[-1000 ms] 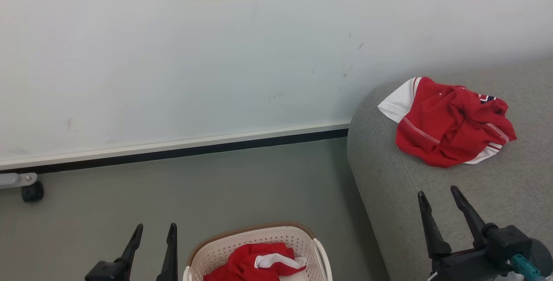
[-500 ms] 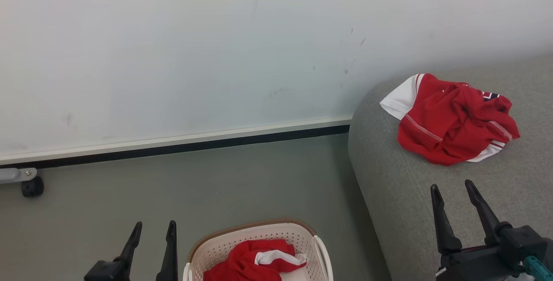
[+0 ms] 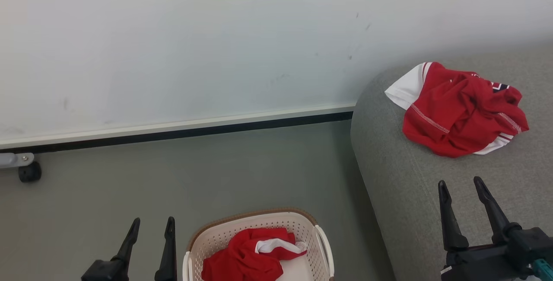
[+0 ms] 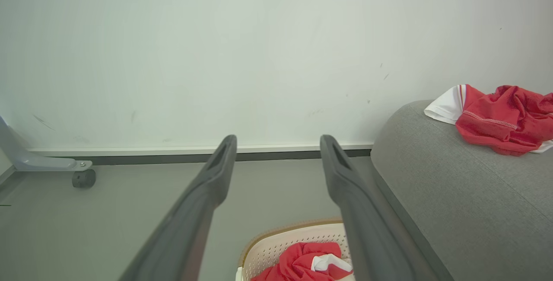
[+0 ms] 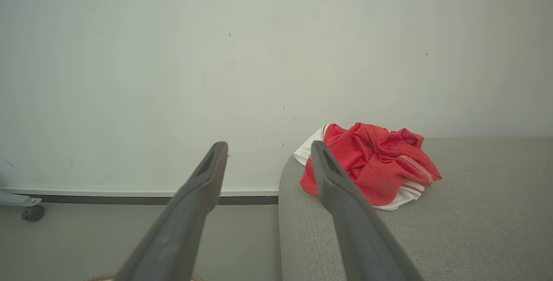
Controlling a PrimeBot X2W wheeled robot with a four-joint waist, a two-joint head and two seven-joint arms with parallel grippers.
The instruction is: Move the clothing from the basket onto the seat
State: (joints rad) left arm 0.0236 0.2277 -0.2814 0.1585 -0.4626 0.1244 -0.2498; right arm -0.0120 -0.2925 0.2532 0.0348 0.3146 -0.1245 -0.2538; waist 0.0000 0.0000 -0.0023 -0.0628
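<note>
One red-and-white garment [image 3: 458,110] lies crumpled on the light-grey seat [image 3: 406,186] near its far left corner, also in the left wrist view [image 4: 501,119] and right wrist view [image 5: 371,164]. A second red garment [image 3: 248,259] with a white panel sits in the cream basket [image 3: 322,246] on the floor at the bottom centre, seen too in the left wrist view [image 4: 302,263]. My left gripper [image 3: 153,225] stands open and empty just left of the basket. My right gripper [image 3: 461,183] is open and empty above the seat's front part, nearer than the garment there.
A white wall with a dark baseboard [image 3: 173,134] runs behind the grey floor [image 3: 194,177]. A grey leg with a black caster [image 3: 29,171] stands at the far left by the wall. The seat's rounded left edge [image 3: 367,203] rises beside the basket.
The whole head view has shifted, so wall, seat garment and basket sit slightly differently in frame. My right gripper has drifted a little to the right. Both grippers stay open.
</note>
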